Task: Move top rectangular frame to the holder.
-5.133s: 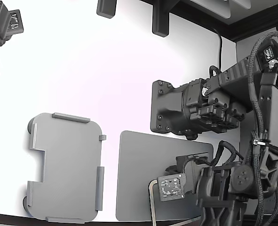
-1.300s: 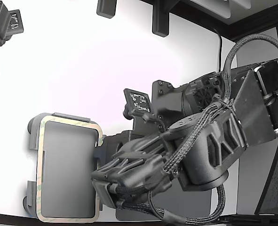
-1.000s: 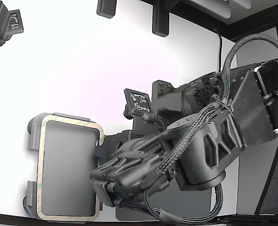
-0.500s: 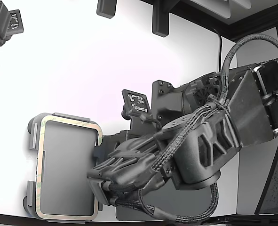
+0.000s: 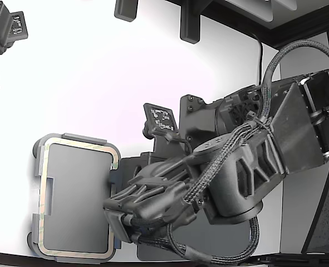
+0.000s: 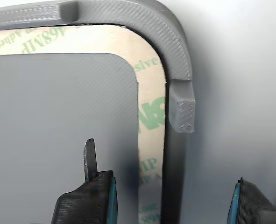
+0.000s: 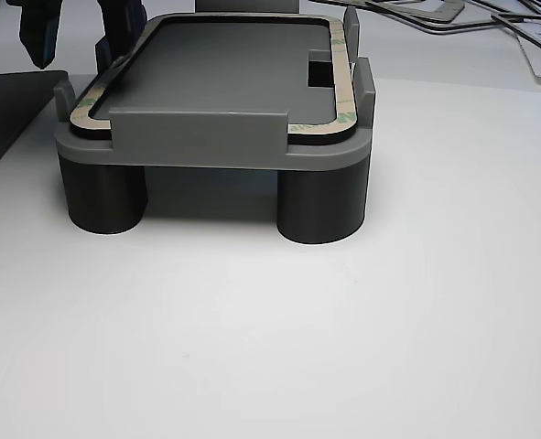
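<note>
Fingers point(image 6: 170, 198) stand apart, straddling the frame's point(image 6: 152, 116) strip without gripping it. Half a second back that frame sat slightly askew; now it lies square inside the holder's point(image 5: 75, 139) raised tabs, lower left of the exterior view. Placement looks finished. Open tabletop point(image 5: 97, 72) above leaves room to retreat.

"468MP Adhesive" on frame point(image 6: 149, 93)
</note>
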You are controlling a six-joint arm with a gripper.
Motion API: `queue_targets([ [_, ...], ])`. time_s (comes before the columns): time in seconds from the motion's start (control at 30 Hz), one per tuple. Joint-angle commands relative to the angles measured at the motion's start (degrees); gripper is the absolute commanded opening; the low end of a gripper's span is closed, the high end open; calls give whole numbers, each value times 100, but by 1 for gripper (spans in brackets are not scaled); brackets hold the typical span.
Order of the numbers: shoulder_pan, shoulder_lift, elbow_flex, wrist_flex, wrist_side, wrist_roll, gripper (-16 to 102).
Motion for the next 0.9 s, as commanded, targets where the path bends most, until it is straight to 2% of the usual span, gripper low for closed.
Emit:
queue_targets([
  [0.0, -79, 176, -299, 35, 185, -237, 100],
  [0.2, 79, 896, -571, -97, 1116, -2619, 100],
  [0.37, 62, 2250, 149, -606, 2127, -5528, 100],
  [0.7, -1134, 5862, 3876, -3023, 1828, -9879, 100],
  [0.87, -1793, 7242, 5106, -3094, 1230, -10573, 100],
])
